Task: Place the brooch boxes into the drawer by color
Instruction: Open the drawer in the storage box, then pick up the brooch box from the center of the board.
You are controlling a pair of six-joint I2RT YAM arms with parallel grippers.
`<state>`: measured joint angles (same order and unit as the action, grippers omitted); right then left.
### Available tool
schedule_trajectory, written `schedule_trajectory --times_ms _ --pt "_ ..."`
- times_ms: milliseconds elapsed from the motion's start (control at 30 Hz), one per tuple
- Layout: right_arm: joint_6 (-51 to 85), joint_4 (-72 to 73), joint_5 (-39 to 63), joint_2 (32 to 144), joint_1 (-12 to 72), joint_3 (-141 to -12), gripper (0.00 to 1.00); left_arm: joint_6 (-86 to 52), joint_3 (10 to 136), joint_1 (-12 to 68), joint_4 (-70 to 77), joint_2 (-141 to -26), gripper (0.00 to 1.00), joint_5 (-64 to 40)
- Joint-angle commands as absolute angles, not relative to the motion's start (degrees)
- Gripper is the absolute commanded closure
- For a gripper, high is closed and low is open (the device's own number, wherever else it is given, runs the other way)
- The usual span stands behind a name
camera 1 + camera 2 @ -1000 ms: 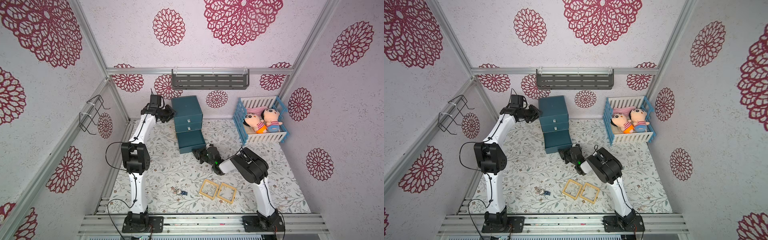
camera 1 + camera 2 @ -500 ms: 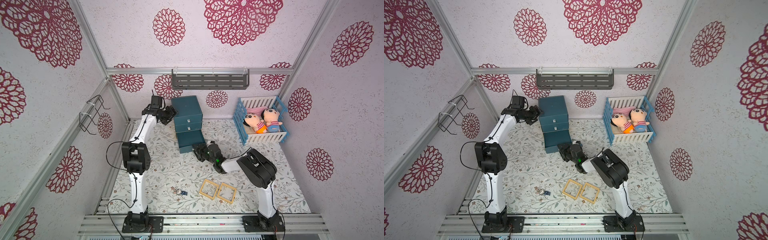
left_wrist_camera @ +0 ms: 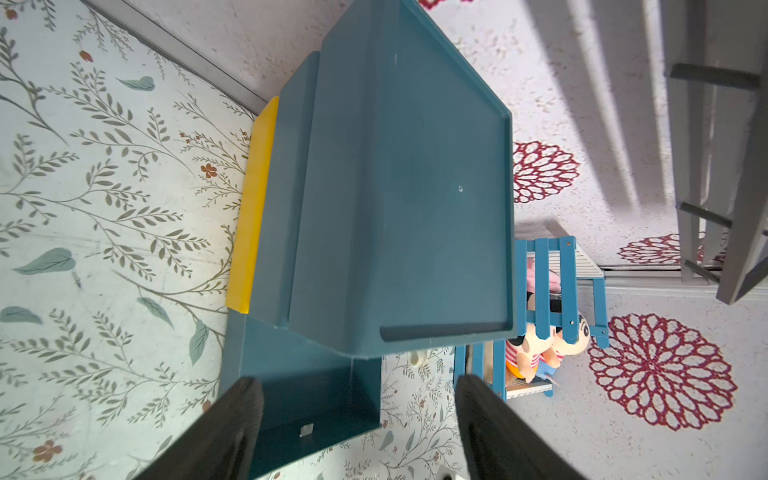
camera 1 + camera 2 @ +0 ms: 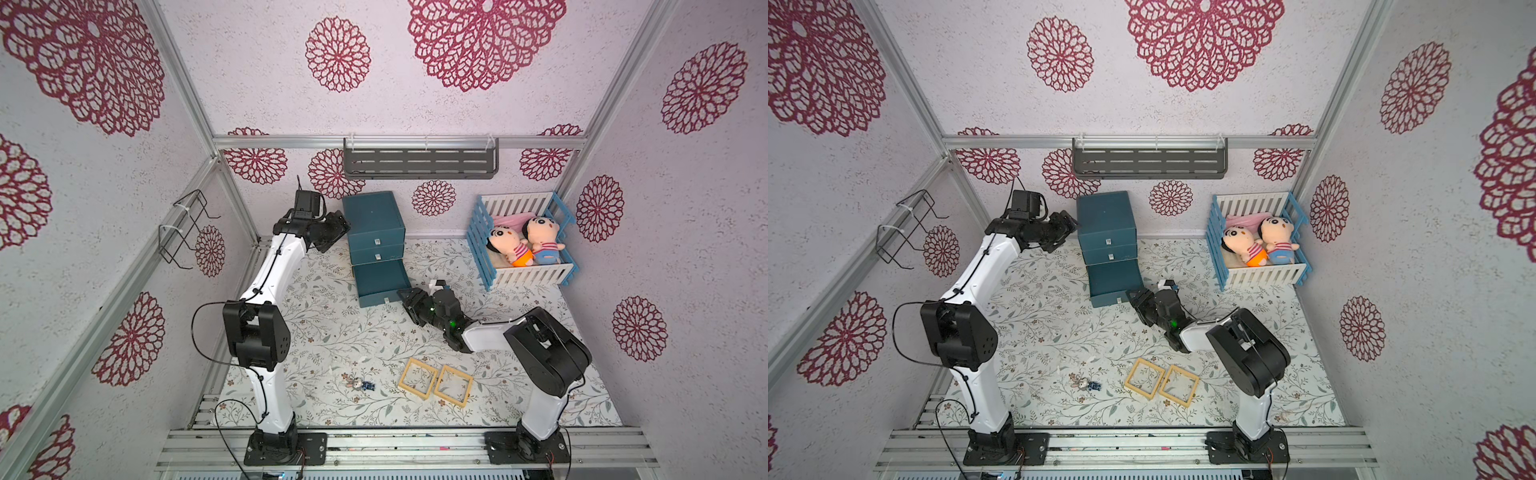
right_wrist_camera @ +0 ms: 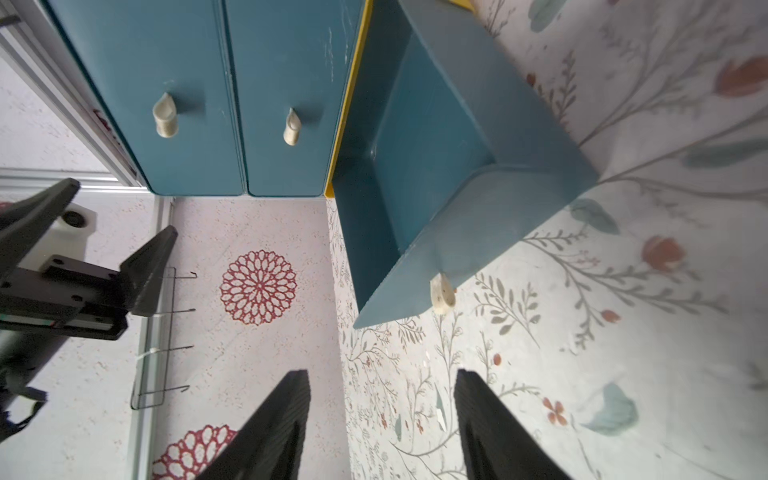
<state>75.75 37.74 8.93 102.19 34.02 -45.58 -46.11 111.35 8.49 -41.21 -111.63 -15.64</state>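
The teal drawer chest (image 4: 376, 222) (image 4: 1106, 222) stands at the back wall with its bottom drawer (image 4: 382, 282) (image 5: 428, 166) pulled out and nothing showing inside. Two yellow-tan brooch boxes (image 4: 424, 363) (image 4: 459, 371) lie side by side on the mat near the front, in both top views (image 4: 1152, 364) (image 4: 1184, 371). My left gripper (image 4: 343, 226) (image 3: 357, 378) is open beside the chest's upper left side, holding nothing. My right gripper (image 4: 405, 295) (image 5: 382, 374) is open just off the drawer's front right corner, short of its pale pull (image 5: 442, 295).
A blue-and-white crib (image 4: 523, 276) with two dolls stands at the back right. A tiny grey-and-blue trinket (image 4: 359, 384) lies left of the frames. A grey shelf (image 4: 419, 164) hangs on the back wall and a wire rack (image 4: 183, 232) on the left wall.
Both grippers have opened; the right one was shut at the drawer's front. The right arm's elbow has shifted to the right. The bottom drawer has stayed pulled out.
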Motion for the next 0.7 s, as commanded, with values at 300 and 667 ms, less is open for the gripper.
schedule_trajectory --times_ms 300,667 --pt "46.87 11.53 10.22 76.31 33.66 -43.03 0.51 -36.4 95.68 18.3 -44.02 -96.7 0.31 -8.93" --pt "37.31 -7.49 10.59 49.95 33.84 -36.96 0.54 -36.81 78.34 28.5 -41.76 -85.31 0.39 -6.17"
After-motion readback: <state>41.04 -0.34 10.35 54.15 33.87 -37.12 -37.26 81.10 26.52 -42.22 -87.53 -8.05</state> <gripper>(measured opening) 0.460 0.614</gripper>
